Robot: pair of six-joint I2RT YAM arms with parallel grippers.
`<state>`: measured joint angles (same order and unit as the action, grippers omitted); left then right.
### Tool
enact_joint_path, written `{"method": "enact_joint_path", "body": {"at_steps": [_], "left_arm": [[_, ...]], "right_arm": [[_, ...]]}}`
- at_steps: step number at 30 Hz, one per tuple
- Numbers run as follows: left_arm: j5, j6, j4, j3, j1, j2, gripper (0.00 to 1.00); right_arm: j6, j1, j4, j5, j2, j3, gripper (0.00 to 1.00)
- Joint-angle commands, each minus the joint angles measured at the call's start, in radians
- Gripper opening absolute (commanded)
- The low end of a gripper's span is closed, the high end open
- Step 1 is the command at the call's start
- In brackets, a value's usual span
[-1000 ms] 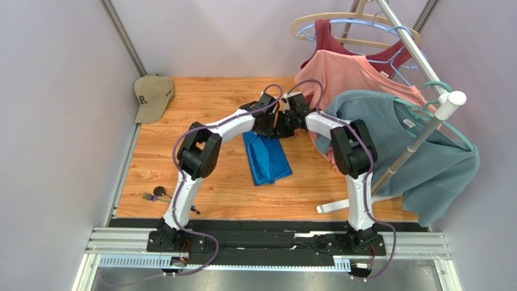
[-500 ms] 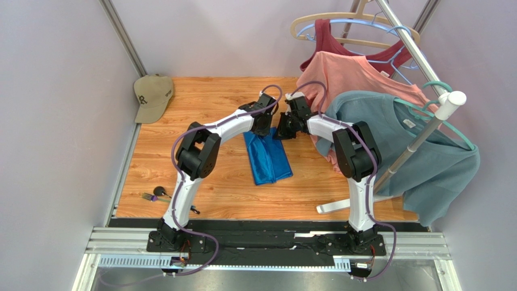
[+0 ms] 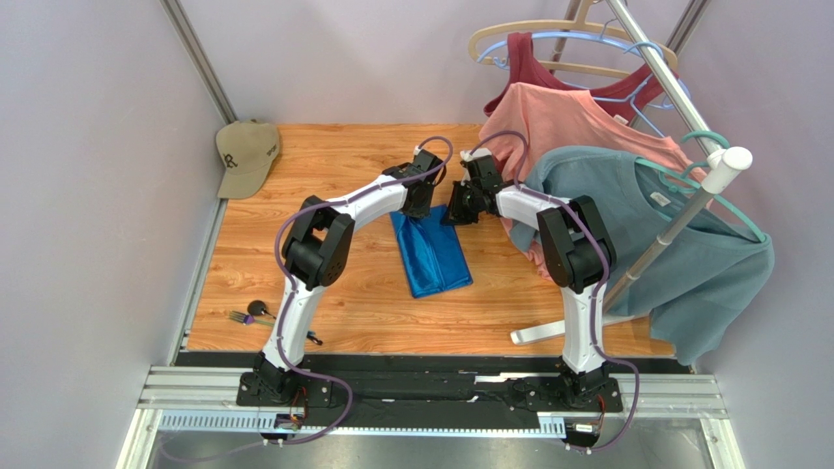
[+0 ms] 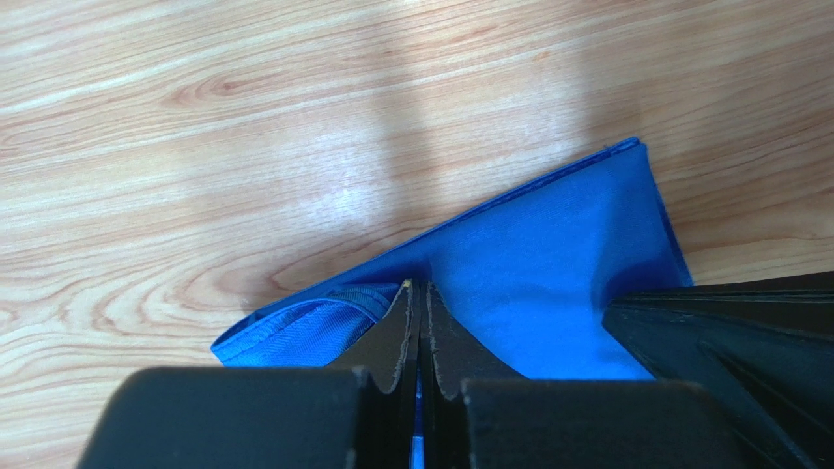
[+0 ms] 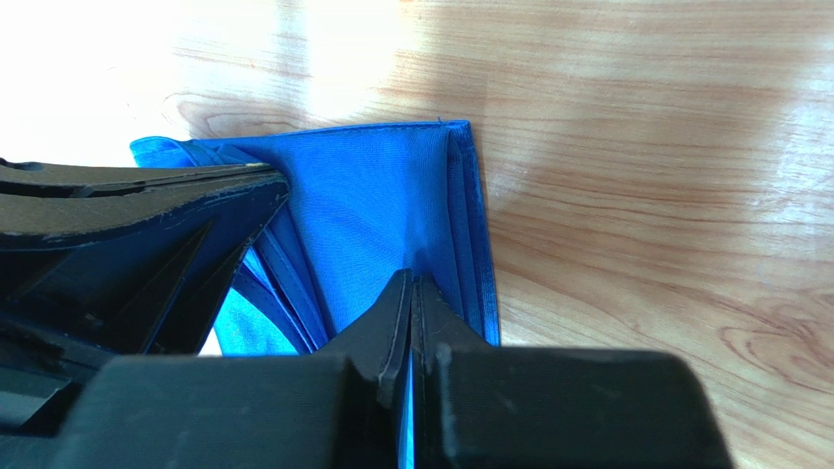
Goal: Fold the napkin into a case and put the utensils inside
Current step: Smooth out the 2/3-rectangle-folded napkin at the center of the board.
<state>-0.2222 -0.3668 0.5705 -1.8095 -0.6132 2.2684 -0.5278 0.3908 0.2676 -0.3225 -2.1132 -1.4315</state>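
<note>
The royal-blue napkin lies folded into a rectangle mid-table, angled slightly left at the far end. My left gripper and right gripper sit side by side at its far end. In the left wrist view the left gripper is shut with blue napkin cloth pinched between its fingers. Layered folds of the napkin show in the right wrist view, with the right gripper shut on them. The utensils lie at the table's near left edge, far from both grippers.
A tan cap sits at the far left corner. A clothes rack with pink, red and teal-grey T-shirts hangs over the right side, its white foot on the table near the right arm.
Both grippers have shifted slightly apart with the napkin's far end in them, and the cloth lies a little longer and flatter.
</note>
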Motion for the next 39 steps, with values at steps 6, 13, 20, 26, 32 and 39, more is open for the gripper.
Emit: {"method": "enact_joint_path", "body": {"at_steps": [6, 13, 20, 26, 32, 39], "left_arm": [[0.090, 0.016, -0.032, 0.012, 0.009, -0.095, 0.26], [0.092, -0.006, -0.009, 0.019, 0.012, -0.237, 0.33], [0.110, -0.052, -0.046, 0.174, 0.045, -0.377, 0.27], [0.286, -0.115, -0.086, 0.233, 0.107, -0.345, 0.04], [0.374, -0.124, -0.104, 0.191, 0.122, -0.234, 0.00], [0.392, -0.116, -0.115, 0.176, 0.122, -0.164, 0.00]], "right_arm": [[0.037, -0.012, 0.058, 0.071, 0.005, 0.020, 0.00], [0.045, -0.010, 0.068, 0.060, -0.011, 0.005, 0.00], [0.054, -0.010, 0.078, 0.059, -0.014, -0.004, 0.00], [0.057, -0.009, 0.079, 0.056, -0.018, -0.010, 0.00], [0.057, -0.007, 0.079, 0.054, -0.024, -0.010, 0.00], [0.058, -0.006, 0.082, 0.053, -0.025, -0.014, 0.00]]}}
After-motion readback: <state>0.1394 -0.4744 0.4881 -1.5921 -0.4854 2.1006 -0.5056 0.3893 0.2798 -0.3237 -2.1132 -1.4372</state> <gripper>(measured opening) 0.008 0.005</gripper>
